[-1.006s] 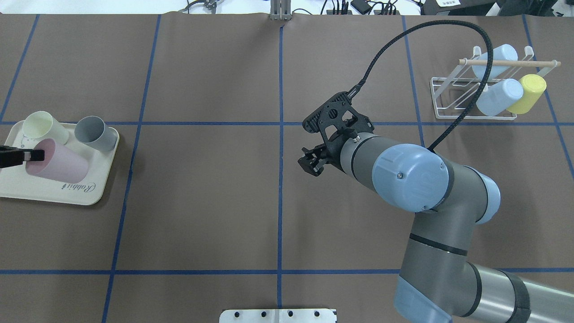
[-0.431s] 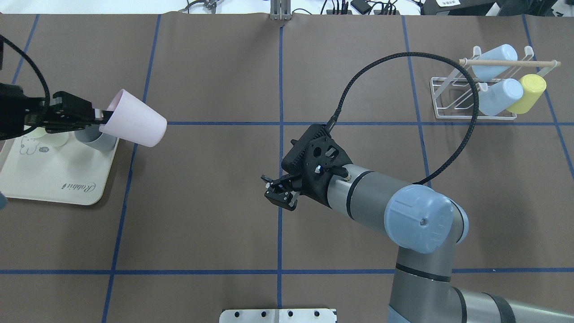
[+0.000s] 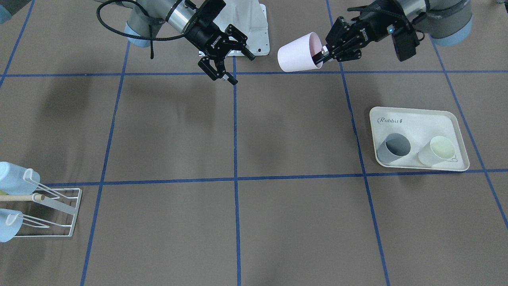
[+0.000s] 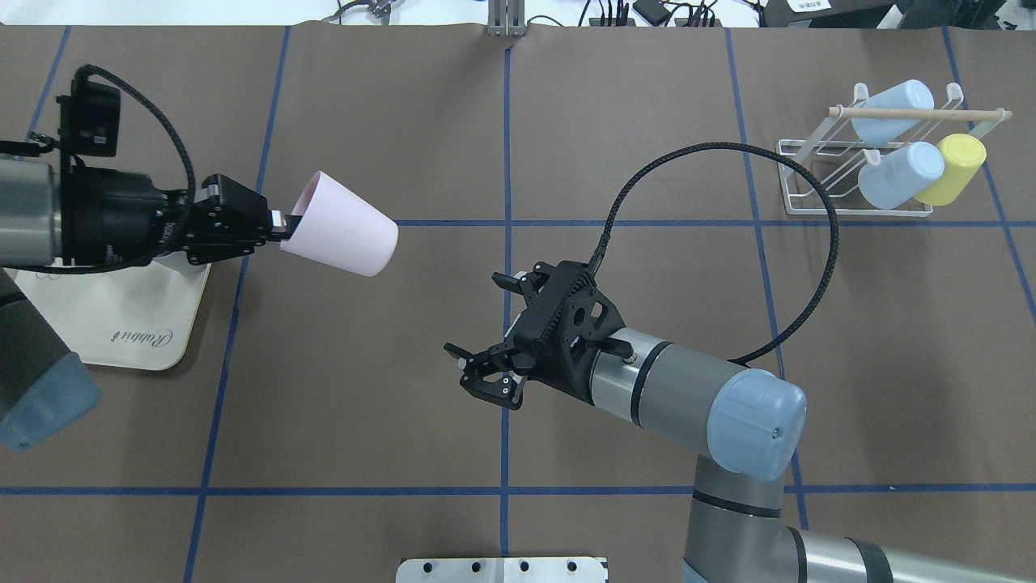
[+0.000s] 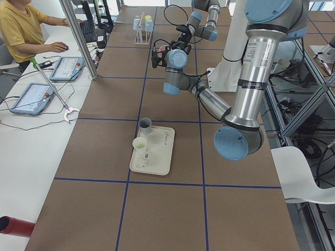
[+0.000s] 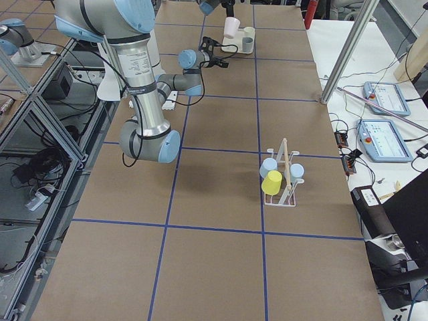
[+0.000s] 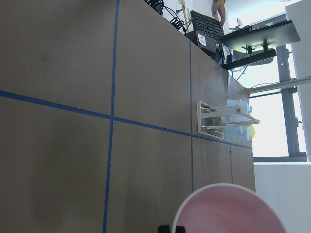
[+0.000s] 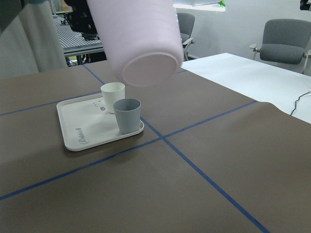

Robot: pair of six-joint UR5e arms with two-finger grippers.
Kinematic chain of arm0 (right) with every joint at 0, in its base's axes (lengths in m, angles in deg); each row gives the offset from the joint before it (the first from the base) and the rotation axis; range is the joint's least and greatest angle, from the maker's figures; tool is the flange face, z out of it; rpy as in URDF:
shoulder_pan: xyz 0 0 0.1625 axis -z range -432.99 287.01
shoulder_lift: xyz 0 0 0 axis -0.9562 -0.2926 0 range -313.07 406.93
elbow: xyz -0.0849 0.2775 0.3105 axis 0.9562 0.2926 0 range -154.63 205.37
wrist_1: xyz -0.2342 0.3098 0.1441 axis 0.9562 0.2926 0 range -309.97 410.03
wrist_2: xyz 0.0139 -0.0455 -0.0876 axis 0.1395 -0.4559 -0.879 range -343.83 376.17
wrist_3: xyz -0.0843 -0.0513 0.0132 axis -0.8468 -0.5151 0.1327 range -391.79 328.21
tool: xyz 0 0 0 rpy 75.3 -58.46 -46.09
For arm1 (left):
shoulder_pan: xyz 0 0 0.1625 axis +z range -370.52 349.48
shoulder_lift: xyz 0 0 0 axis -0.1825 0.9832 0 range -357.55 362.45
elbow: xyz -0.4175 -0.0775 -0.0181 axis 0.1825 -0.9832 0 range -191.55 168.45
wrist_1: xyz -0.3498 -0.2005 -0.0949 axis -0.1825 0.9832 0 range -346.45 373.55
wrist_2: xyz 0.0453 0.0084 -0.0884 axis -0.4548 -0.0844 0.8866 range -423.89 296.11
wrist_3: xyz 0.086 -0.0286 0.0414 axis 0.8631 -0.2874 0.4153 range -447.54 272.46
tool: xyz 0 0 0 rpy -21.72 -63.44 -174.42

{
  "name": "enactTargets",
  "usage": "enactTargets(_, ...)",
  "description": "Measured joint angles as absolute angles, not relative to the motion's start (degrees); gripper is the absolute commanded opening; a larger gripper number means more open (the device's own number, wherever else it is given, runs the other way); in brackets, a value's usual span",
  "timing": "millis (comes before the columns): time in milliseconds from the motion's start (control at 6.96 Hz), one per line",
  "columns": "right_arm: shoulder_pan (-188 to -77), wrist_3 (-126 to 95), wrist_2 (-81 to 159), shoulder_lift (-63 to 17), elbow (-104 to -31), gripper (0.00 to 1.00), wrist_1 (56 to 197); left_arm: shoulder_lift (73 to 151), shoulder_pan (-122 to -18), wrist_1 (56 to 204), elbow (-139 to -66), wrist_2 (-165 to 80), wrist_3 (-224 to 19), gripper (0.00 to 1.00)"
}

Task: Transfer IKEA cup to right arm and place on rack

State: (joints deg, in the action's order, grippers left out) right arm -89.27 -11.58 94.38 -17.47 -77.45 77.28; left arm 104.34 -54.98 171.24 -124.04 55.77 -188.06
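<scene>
The IKEA cup (image 4: 344,236) is pale pink and hangs on its side in the air, base pointing toward the table's middle. My left gripper (image 4: 279,223) is shut on its rim; the front view shows the same grip (image 3: 323,55) on the cup (image 3: 295,53). My right gripper (image 4: 473,328) stands open and empty near the centre line, a short way from the cup's base. The right wrist view shows the cup (image 8: 138,39) close above. The white wire rack (image 4: 817,178) with its wooden rod stands at the far right, holding two light-blue cups and a yellow one.
A cream rabbit-print tray (image 3: 416,123) on the left side carries a grey cup (image 3: 393,147) and a cream cup (image 3: 436,150). The right arm's black cable (image 4: 728,150) loops above the table. A seated person (image 5: 18,26) works at a side desk.
The left arm lifted the pink cup off the tray and carried it toward the centre. The right gripper swung leftward and nearer the robot, its fingers staying wide open.
</scene>
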Motion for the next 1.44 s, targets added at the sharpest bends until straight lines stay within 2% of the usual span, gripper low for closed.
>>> enactTargets(718,-88.9,-12.7,94.3,-17.0,-77.2,0.99,75.5,106.7,-46.5,171.1,-122.3,47.9,-189.3,0.0)
enactTargets(1437,-88.9,-17.8,94.3,-16.9,-77.4,0.99,75.5,107.2,-44.0,170.4,-122.0,47.0,-188.6,0.0)
